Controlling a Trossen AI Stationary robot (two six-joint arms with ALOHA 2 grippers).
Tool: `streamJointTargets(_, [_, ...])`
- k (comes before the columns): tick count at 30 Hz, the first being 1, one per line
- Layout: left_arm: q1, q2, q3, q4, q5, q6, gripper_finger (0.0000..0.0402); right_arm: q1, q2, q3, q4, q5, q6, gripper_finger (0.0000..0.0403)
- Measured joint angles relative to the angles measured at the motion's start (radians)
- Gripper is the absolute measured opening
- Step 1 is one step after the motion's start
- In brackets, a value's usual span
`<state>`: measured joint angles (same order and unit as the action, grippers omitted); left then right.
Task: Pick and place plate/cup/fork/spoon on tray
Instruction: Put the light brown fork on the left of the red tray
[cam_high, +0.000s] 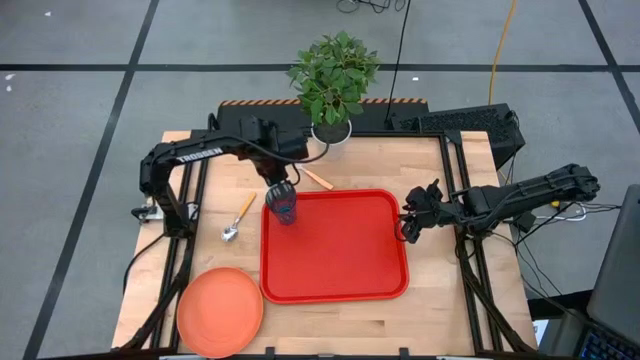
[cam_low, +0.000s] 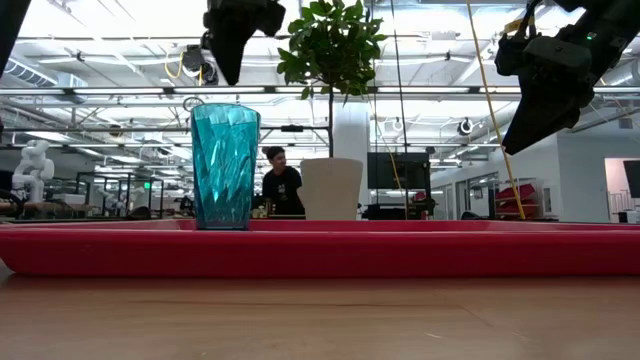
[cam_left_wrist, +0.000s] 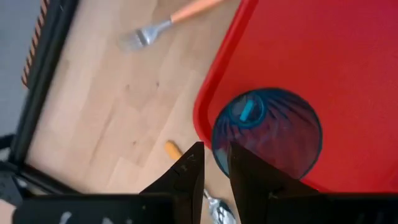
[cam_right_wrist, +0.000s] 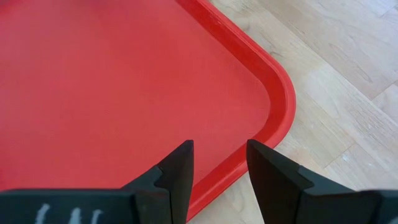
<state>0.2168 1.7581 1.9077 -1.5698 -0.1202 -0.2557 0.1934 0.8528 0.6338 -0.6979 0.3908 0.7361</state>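
Cup (cam_high: 285, 207) upright in tray (cam_high: 340, 250) corner, below left claw (cam_left_wrist: 214, 163), fingers narrow, empty.

Overhead camera looks straight down, low one level across the tray (cam_low: 320, 250) (both wrists close above it).

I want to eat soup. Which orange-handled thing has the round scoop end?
The spoon, lying left of the tray. The fork behind the tray has prongs instead.

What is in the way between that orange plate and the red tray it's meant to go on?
Nothing visible. The plate lies on bare wood just off the tray's near-left corner. The cup already stands in the tray's far-left corner, so most of the tray floor is free.
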Motion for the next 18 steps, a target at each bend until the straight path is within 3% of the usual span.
streamJointTargets(4, [0.026,-0.043,0.005,-0.004,-0.056,0.031,0.0074,0.0,0.0,0.0,0.0,0.0,0.001,0.0141])
streamJointTargets(8, [0.084,-0.113,-0.078,0.001,-0.091,0.025,0.0074,0.0,0.0,0.0,-0.002,0.0,0.002,0.0141])
streamJointTargets(18, [0.172,-0.27,-0.477,0.008,-0.089,-0.087,0.0074,0.0,0.0,0.0,-0.001,0.004,-0.004,0.0141])
